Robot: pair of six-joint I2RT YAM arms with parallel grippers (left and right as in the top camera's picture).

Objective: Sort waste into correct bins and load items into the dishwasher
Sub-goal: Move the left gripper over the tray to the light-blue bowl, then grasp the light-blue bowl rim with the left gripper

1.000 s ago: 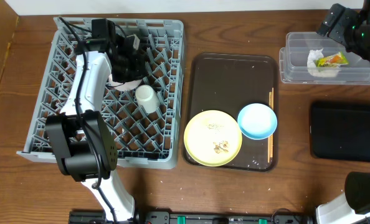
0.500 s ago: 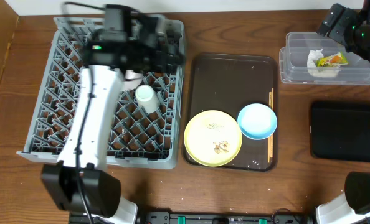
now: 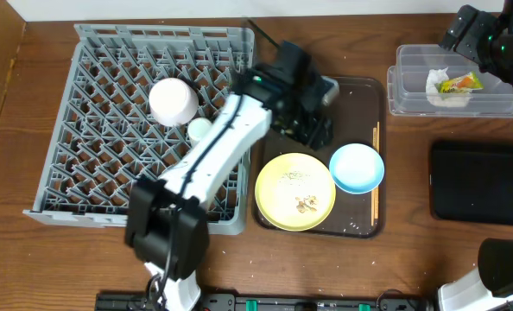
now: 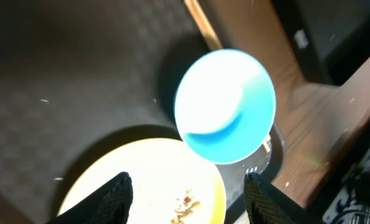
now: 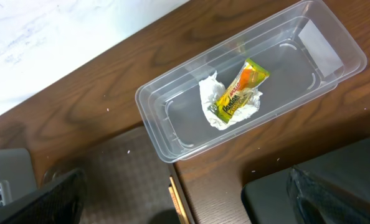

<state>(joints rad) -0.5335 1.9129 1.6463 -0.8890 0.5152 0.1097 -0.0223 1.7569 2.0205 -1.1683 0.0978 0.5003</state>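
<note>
Left of the dark brown serving tray (image 3: pixel 360 112), just beside it: grey dish rack (image 3: pixel 92 164), square moulded plastic with an open lattice of pegs. Tray itself: rectangular, rounded corners, fine checkered grain.

Right of the tray, well apart: flat black tray (image 3: pixel 477 181), matt. Just beside the tray's upper right corner: clear tub (image 5: pixel 179 124), thin glossy plastic.

Right gripper (image 5: pixel 188 193) near the tub, fingers (image 5: pixel 54 199) spread wide, empty. Left gripper (image 4: pixel 188 186) over the tray's upper half, fingers (image 4: pixel 116 199) spread, nothing between them.

On the tray: yellow plate (image 3: pixel 278 181), round and smooth, its rim meeting the light blue bowl (image 3: pixel 357 168), glossy.

Risk (judgement): tipping the plate on the grasp would shed food onto the tray. The slick bowl rim could slip from the pads.

Left of the tray, among the rack's pegs: white bowl (image 3: pixel 173 101), matt and rounded, with the small white cup (image 3: pixel 201 129) close by.

Chopsticks (image 3: pixel 376 207), thin wood, lie along the tray's right side, seemingly under the bowl's edge. Lifting the bowl may drag them.

Inside the tub: crumpled tissue (image 5: pixel 208 93), soft, with the shiny wrapper (image 5: pixel 240 92) on it.

Smallest: pale crumbs (image 3: pixel 307 204) on the plate, loose, first to scatter.
</note>
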